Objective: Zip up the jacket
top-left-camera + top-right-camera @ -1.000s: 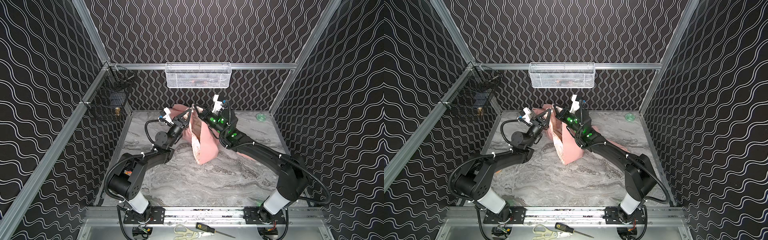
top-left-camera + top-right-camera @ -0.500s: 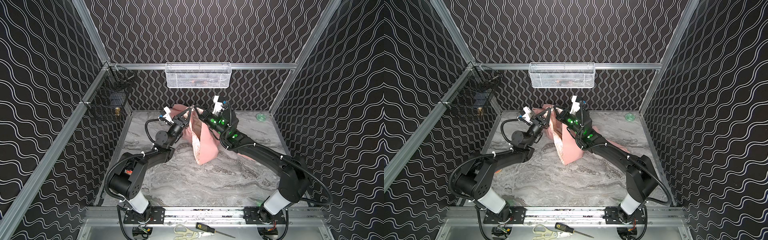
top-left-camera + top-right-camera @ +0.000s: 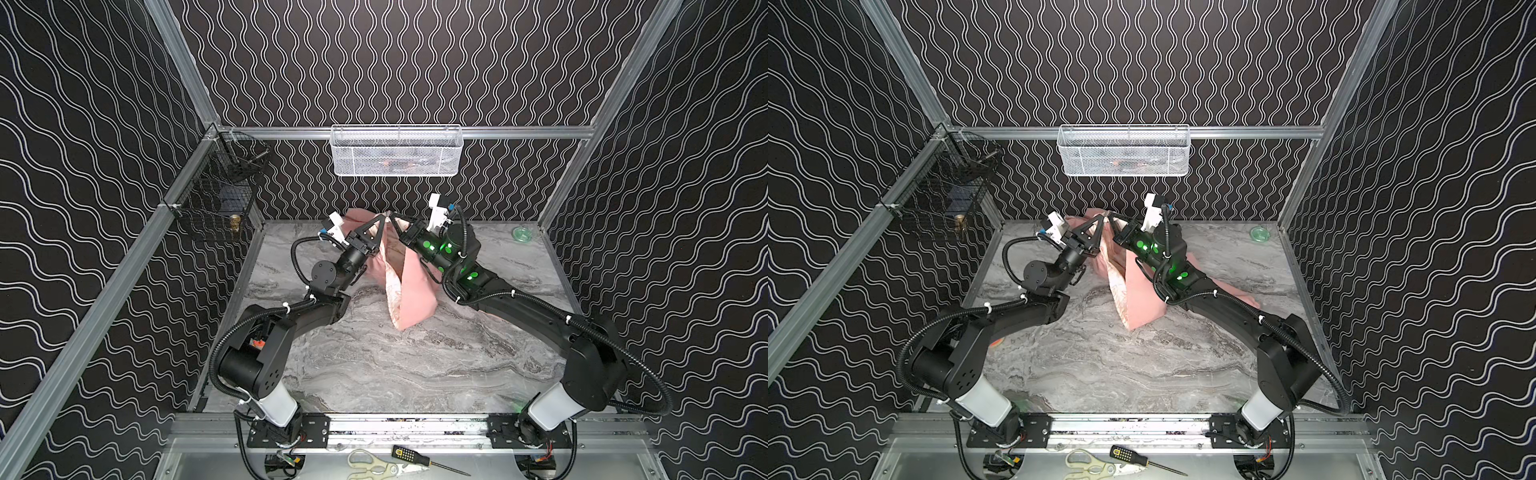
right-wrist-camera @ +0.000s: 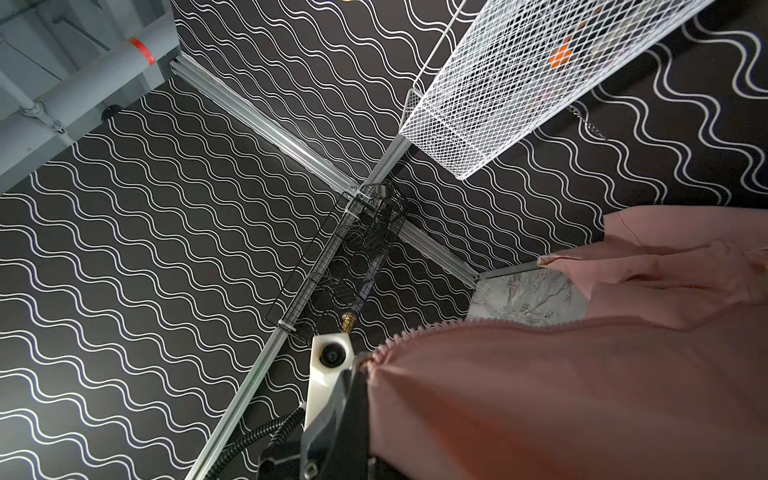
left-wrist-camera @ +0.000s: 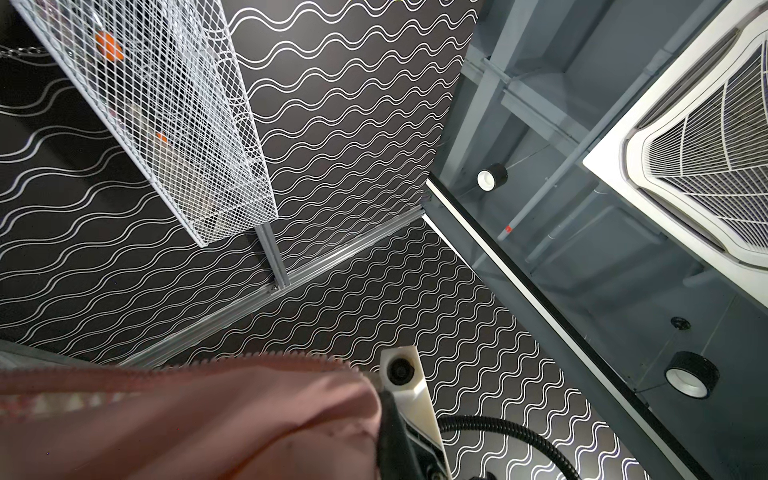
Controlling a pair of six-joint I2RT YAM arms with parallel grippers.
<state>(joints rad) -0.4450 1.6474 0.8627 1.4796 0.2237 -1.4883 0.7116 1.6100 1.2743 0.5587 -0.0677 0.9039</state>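
Left hand (image 3: 382, 218), right hand (image 3: 395, 217): both pinched shut on jacket (image 3: 409, 286) top. Hangs below them to table (image 3: 374, 365), near back edge.

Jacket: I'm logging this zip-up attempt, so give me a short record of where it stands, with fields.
jacket: salmon pink, top edge lifted, lower end resting on the table
left gripper: shut on the jacket's top edge
right gripper: shut on the top edge, close beside the left one
front: open, cream lining showing
zipper teeth: bare along the held edge in both wrist views
zipping: not yet done
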